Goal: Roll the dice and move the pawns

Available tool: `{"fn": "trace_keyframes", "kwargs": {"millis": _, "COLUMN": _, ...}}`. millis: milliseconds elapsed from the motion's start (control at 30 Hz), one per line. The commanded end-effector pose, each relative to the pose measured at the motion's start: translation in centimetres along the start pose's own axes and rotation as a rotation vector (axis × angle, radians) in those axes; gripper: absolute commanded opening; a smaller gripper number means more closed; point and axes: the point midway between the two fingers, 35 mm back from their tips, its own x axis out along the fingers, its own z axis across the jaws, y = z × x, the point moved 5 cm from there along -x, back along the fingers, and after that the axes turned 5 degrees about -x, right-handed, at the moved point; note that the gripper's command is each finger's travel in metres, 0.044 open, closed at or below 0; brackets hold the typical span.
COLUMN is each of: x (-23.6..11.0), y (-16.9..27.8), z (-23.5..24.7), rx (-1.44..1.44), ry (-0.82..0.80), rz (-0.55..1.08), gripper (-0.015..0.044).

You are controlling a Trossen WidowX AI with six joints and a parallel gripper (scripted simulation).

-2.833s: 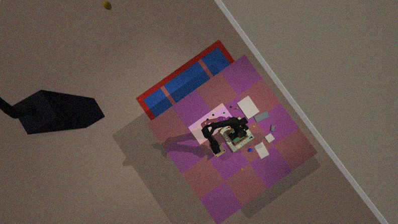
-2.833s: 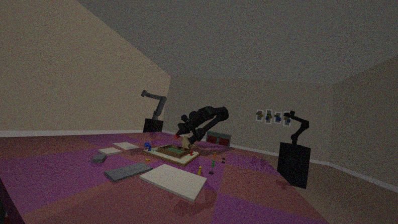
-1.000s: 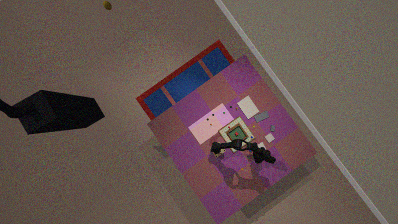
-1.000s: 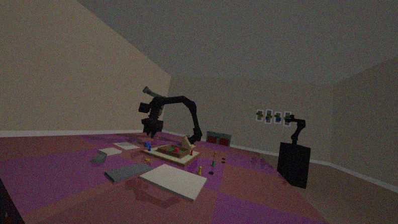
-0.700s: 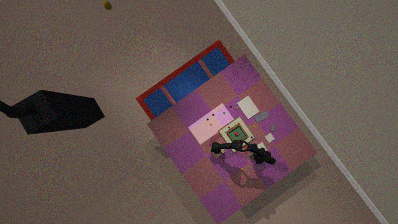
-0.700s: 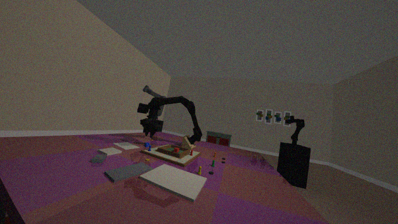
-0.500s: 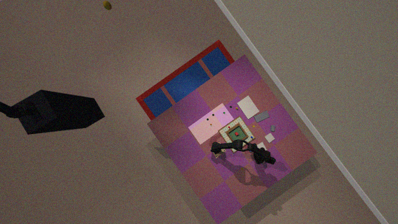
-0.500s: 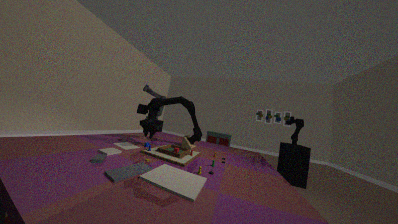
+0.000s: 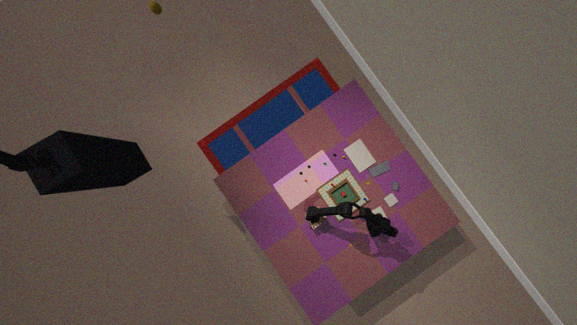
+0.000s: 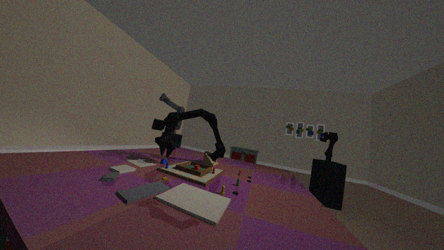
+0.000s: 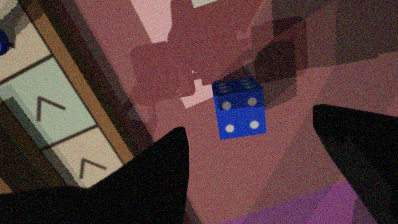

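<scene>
The blue die (image 11: pixel 240 111) (image 10: pixel 162 160) lies on the tabletop just outside the game board (image 11: pixel 55 107) (image 10: pixel 192 177), a four-dot face toward the wrist camera. My gripper (image 11: pixel 248 126) (image 10: pixel 166 152) is open and hangs straight above the blue die, one finger on each side, clear of it. The red die (image 9: pixel 342 194) (image 10: pixel 197 167) lies in the green tray (image 10: pixel 185 167) at the board's middle. The blue pawn (image 11: pixel 2 42) (image 10: pixel 167 165) stands on the board's edge track near the blue die. The red pawn (image 10: pixel 213 170) stands on the track on the far side.
A large white slab (image 10: pixel 194 202) and a grey slab (image 10: pixel 141 190) lie in front of the board, with smaller white and grey slabs (image 10: pixel 122 168) to the left. Loose yellow and green pawns (image 10: pixel 222 190) and black discs stand to the right. A black pedestal (image 10: pixel 327 183) stands further right.
</scene>
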Motion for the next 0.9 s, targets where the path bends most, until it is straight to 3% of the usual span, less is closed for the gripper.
{"fn": "trace_keyframes", "kwargs": {"millis": 0, "x": 1.0, "y": 0.2, "z": 0.0, "rx": 0.011, "ry": -0.014, "rz": 0.007, "gripper": 0.0275}}
{"fn": "trace_keyframes", "kwargs": {"millis": 700, "x": 3.6, "y": 0.2, "z": 0.1, "rx": 0.010, "ry": -0.015, "rz": 0.007, "gripper": 0.0275}}
{"fn": "trace_keyframes", "kwargs": {"millis": 867, "x": 3.6, "y": 0.2, "z": 0.1, "rx": 0.010, "ry": -0.015, "rz": 0.007, "gripper": 0.0144}}
